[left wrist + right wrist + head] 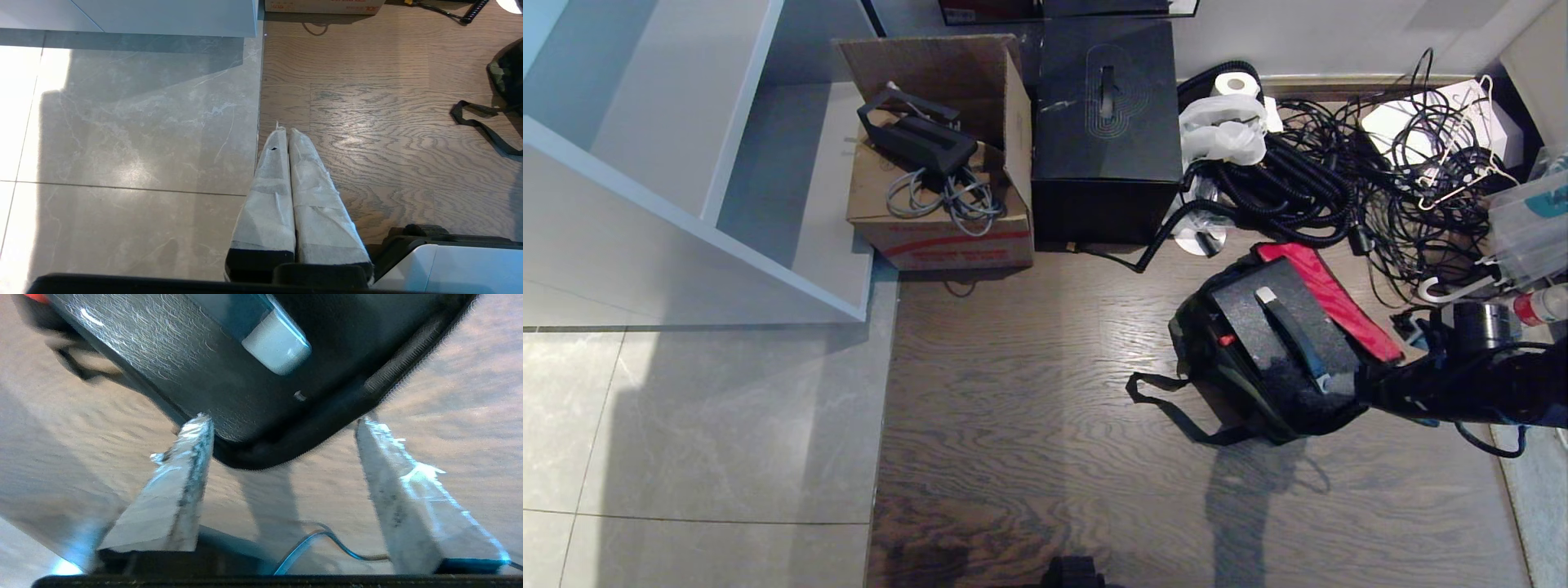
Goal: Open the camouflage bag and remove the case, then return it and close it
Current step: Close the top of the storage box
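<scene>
Camouflage bag [1258, 384] lies open on the wooden floor [1029, 408] with the case [1278, 335] seated inside, and we judge our right gripper [282, 445], fingers spread wide and empty at its near corner, should back clear before reaching for the red-lined lid [1327, 298].

A cardboard box [939, 196] holding grey cables stands just beside a tall black cube box [1107, 131], with tangled black cords [1339, 175] nearby on the wooden floor [1029, 408].
</scene>
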{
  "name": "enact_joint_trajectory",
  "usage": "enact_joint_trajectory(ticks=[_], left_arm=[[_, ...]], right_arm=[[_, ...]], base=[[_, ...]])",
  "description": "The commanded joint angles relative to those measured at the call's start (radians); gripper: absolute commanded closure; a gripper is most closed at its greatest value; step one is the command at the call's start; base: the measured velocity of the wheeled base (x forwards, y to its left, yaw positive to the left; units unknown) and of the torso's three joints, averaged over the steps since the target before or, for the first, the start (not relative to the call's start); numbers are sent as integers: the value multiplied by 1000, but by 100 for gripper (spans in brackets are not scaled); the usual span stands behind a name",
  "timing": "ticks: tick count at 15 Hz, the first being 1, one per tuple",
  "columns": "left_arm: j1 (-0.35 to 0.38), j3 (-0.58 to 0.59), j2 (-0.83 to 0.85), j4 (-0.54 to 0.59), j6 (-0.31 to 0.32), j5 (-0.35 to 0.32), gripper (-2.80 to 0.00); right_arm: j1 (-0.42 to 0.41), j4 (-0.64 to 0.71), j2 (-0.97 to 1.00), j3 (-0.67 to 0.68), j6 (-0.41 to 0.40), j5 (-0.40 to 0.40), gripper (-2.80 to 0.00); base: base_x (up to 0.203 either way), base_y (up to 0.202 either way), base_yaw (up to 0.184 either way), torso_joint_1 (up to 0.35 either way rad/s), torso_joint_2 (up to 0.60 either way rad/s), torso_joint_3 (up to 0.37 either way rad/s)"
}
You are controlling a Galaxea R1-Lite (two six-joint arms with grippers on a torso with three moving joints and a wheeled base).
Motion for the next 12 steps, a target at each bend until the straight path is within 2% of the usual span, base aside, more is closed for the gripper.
enact_joint_trajectory(ticks=[1,6,10,12], left_arm=[[0,0,0,-1,0,0,0],[0,0,0,-1,0,0,0],[0,0,0,-1,0,0,0],[0,0,0,-1,0,0,0]], right_arm=[[10,-8,-43,-19,91,29,-280],[124,-52,-31,-61,374,29,-280],[129,-136,55,-247,532,-45,-280],[123,-135,116,-369,632,-75,-280]], base=[[0,0,0,0,0,0],[0,0,0,0,0,0],[0,0,0,0,0,0],[0,0,0,0,0,0]])
